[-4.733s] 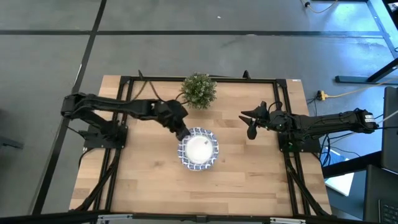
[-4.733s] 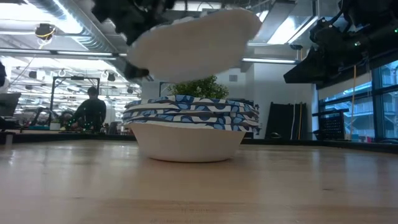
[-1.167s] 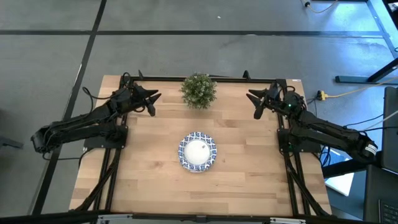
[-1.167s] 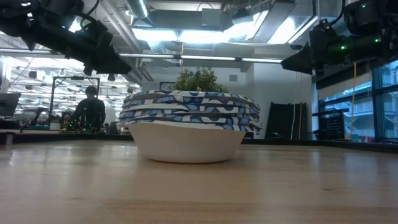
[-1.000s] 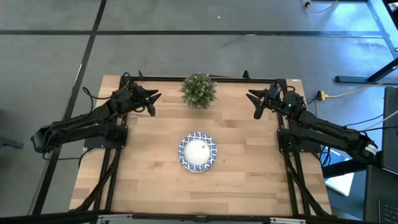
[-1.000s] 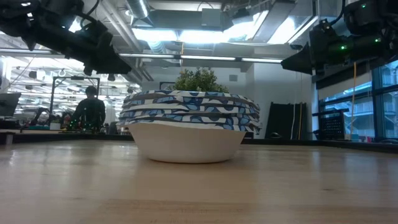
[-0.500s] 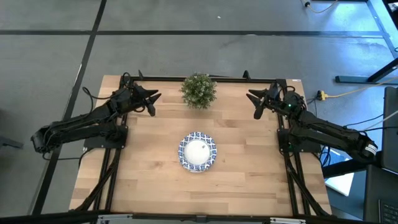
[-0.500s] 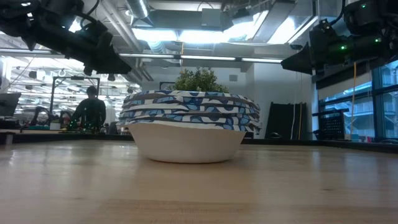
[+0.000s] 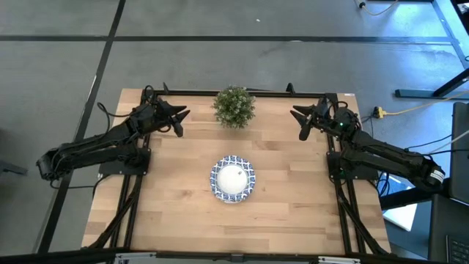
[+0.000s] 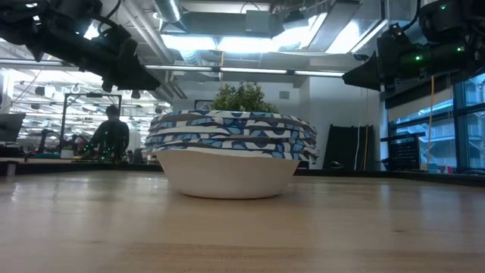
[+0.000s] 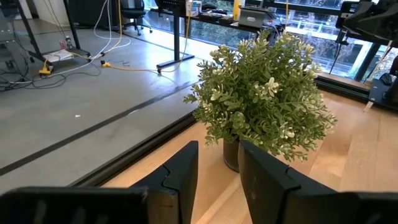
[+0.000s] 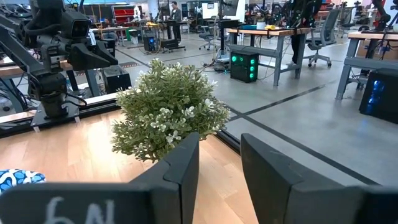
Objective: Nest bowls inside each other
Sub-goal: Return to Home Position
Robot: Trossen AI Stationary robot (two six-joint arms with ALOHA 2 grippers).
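One nested stack of bowls (image 9: 233,178), exact count unclear: white inside, blue-patterned rims layered. One potted plant (image 9: 234,107). Flanking it, left gripper (image 9: 182,123) and right gripper (image 9: 298,123), fingers slightly parted, empty.

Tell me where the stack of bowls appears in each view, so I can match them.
High view: stack of bowls in the middle of the table, below the plant.
Low view: centre, with the plant behind it.
Left wrist view: not in it.
Right wrist view: only a sliver of patterned rim at the picture's edge.
Shared landmark: the plant.
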